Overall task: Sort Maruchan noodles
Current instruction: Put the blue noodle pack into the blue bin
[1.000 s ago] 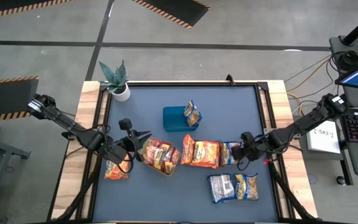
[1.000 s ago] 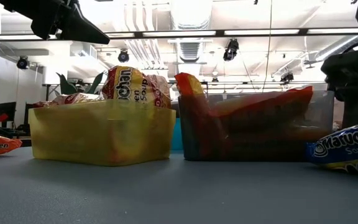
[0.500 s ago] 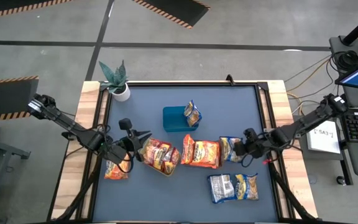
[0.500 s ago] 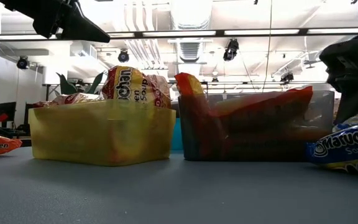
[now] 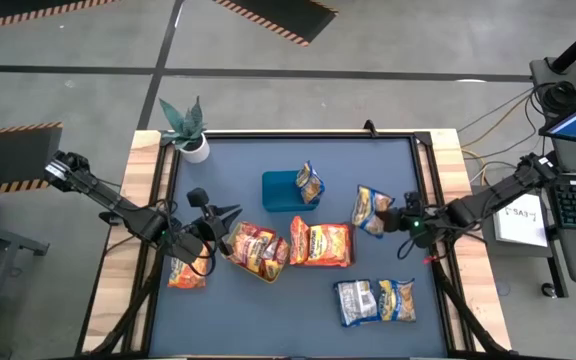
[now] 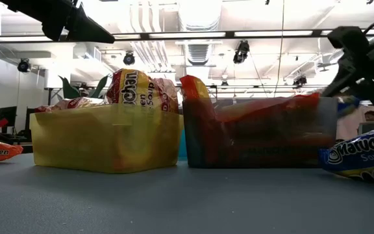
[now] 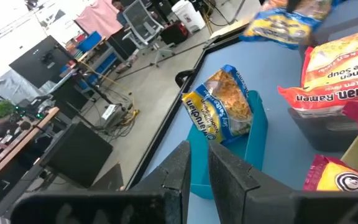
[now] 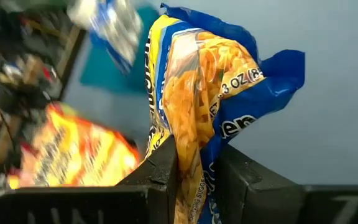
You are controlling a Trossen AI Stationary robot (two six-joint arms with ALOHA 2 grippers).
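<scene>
We see the right gripper raised above the table, its fingers pinched tight on a blue-and-yellow packet that hangs free of the surface, between the black tray and the table's right edge. In the right wrist view that packet rises crumpled from between the two fingers. The left gripper hovers by the yellow-green tray, its fingers close together with only a narrow gap and nothing between them. Red-orange packets fill the yellow-green tray, and orange packets stand in the black one, touching its walls. A second blue-and-yellow packet leans in the blue tray behind them. Two more blue-and-yellow packets lie flat near the front edge, and one orange packet lies on the blue mat near its left edge. A potted plant sits at the far left corner.
</scene>
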